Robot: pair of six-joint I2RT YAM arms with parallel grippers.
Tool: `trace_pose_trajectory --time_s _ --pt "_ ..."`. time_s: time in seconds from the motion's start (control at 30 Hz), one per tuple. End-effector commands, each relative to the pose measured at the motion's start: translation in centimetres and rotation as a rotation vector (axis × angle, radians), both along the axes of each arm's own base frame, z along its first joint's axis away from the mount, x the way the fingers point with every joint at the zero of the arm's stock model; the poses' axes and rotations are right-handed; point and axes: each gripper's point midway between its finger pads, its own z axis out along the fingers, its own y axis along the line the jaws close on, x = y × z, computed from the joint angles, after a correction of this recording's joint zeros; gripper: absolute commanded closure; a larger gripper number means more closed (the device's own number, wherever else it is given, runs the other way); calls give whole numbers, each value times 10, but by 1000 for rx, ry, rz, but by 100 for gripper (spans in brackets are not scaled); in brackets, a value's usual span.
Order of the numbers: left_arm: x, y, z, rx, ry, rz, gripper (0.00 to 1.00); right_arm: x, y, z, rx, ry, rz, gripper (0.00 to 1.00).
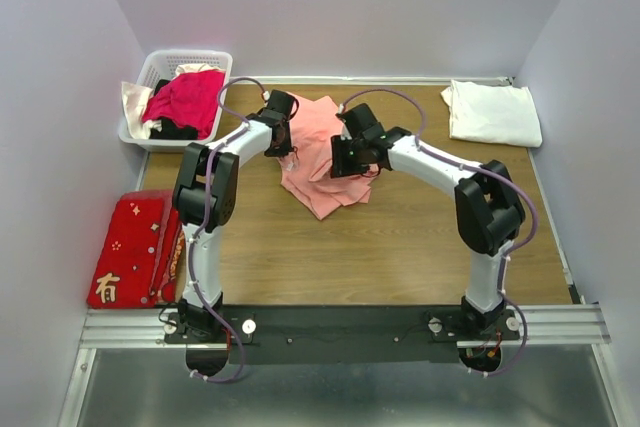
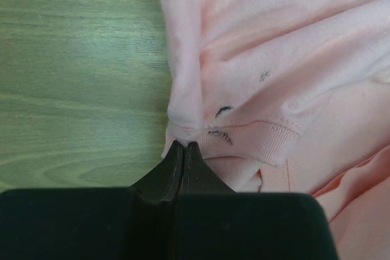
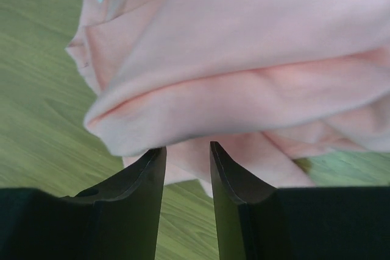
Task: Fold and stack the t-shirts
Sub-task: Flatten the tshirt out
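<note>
The salmon-pink t-shirt (image 1: 318, 159) lies crumpled in the middle of the wooden table, between my two grippers. My left gripper (image 1: 286, 150) is at its left edge. In the left wrist view its jaws (image 2: 183, 144) are shut on a gathered bit of the pink t-shirt (image 2: 274, 59) beside the ribbed collar (image 2: 268, 141). My right gripper (image 1: 341, 161) is at the shirt's right side. In the right wrist view it (image 3: 187, 146) stands open, with a rolled fold of the pink t-shirt (image 3: 244, 59) just beyond its tips and nothing between them. The white t-shirt (image 1: 492, 112) lies folded at the back right.
A white basket (image 1: 152, 67) holding magenta and dark clothes stands at the back left. A flat red cloth with gold characters (image 1: 128, 247) lies along the left edge. Bare tabletop (image 1: 350, 257) lies in front of the pink shirt. Walls close the back and sides.
</note>
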Motion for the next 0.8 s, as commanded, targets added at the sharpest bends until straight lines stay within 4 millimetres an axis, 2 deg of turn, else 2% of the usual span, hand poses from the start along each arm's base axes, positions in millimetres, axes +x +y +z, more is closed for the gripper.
trace_pose_trajectory --time_s 0.0,0.23,0.5,0.6,0.7,0.73,0.77 --pt "-6 8 7 30 -7 21 100 -9 27 -12 1 14 90 57" --pt "-6 11 5 48 -2 19 100 -19 22 -50 -93 51 105 48" --pt "-1 14 9 58 -13 25 100 -25 6 -71 -172 79 90 46" --pt "1 17 11 63 -15 30 100 -28 -1 -76 -204 82 83 48" --pt "2 21 11 71 -15 34 100 -28 -12 -80 -252 82 66 68" --pt "2 21 12 72 -17 35 100 -30 -16 -82 -269 85 57 84" --pt "3 23 12 76 -18 40 100 -30 -18 -82 -277 85 52 91"
